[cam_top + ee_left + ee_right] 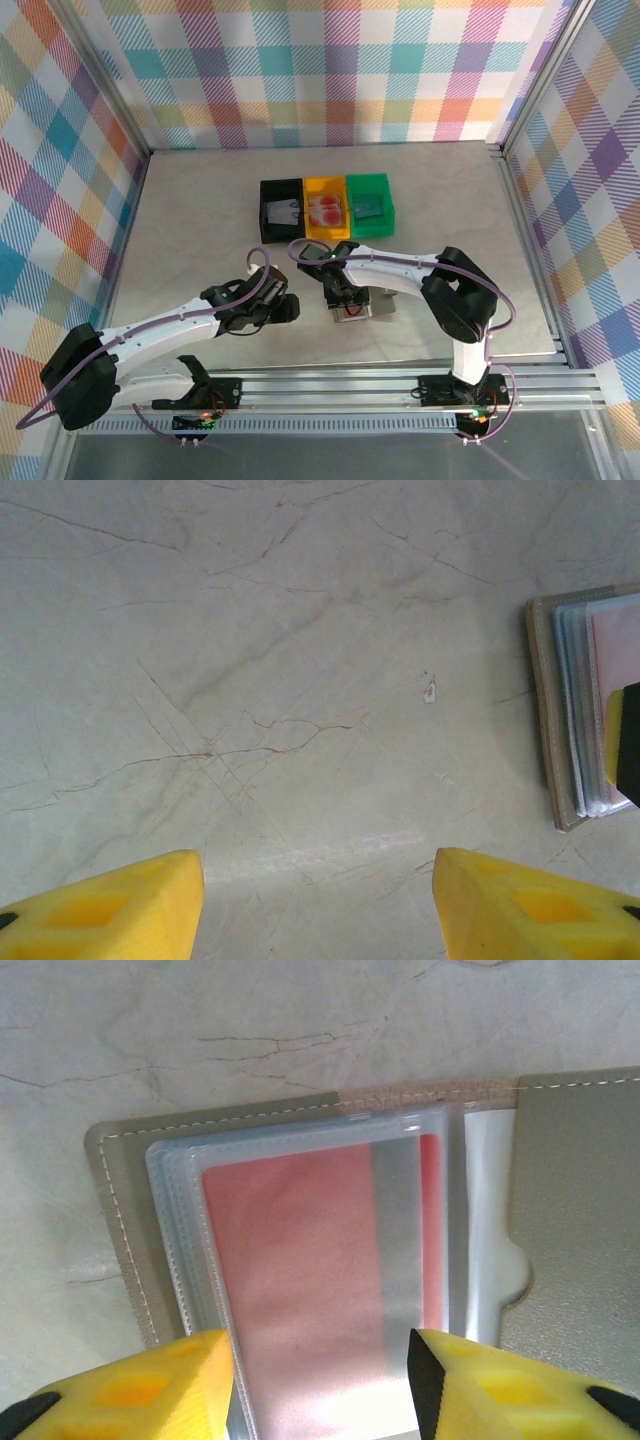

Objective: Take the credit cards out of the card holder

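The card holder (570, 1210) lies spread open near the front edge of the bench (250, 630), its inside facing up for reaching in. The right gripper (318, 1360) hangs over its red card (300, 1260), jaws partly apart, gripping nothing. The left gripper (318, 890) hovers just beside, jaws apart, empty.

We are seeing the card holder (572, 712) running off the right edge, and its red card (300, 1260) looking foggy.
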